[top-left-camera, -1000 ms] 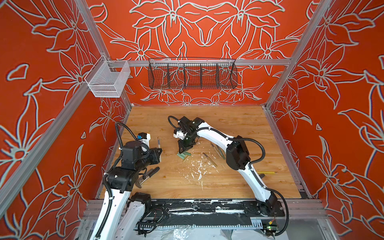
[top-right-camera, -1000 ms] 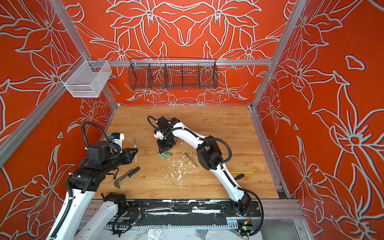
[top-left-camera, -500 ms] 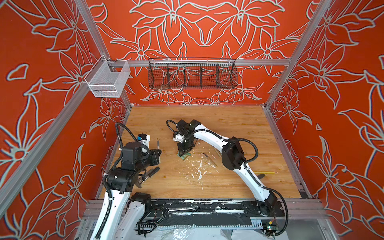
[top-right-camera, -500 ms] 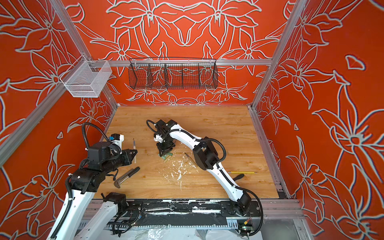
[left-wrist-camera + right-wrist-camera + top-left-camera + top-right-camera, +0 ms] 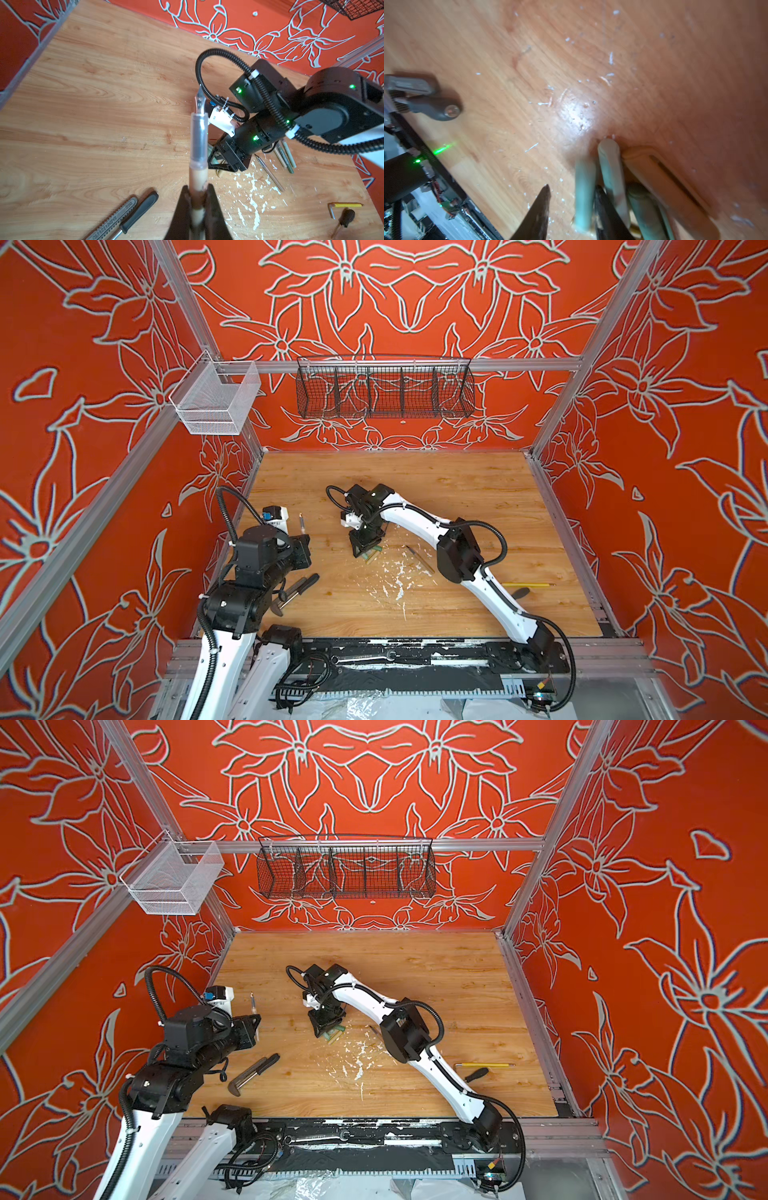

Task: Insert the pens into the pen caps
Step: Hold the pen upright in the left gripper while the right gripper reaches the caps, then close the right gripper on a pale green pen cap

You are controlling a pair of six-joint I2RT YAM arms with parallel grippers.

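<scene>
Both top views are bright, even and sharp, with soft shadows. The right wrist view is motion-blurred, with white glare on the table (image 5: 577, 112) just beyond the right gripper (image 5: 573, 188). Close to the left gripper (image 5: 198, 188), the pen (image 5: 199, 141) looks soft.

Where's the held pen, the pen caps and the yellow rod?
held pen (image 5: 198, 143), left wrist view, on its clear section below the nib.
pen caps (image 5: 609, 166), right wrist view, on one pale green cap's side.
yellow rod (image 5: 528, 584), in a top view, at mid-length.

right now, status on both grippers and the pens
Left gripper shut on a pen, nib out. Right gripper open over the pen caps, one pale cap between its fingers. Caps bunched tight.
</scene>
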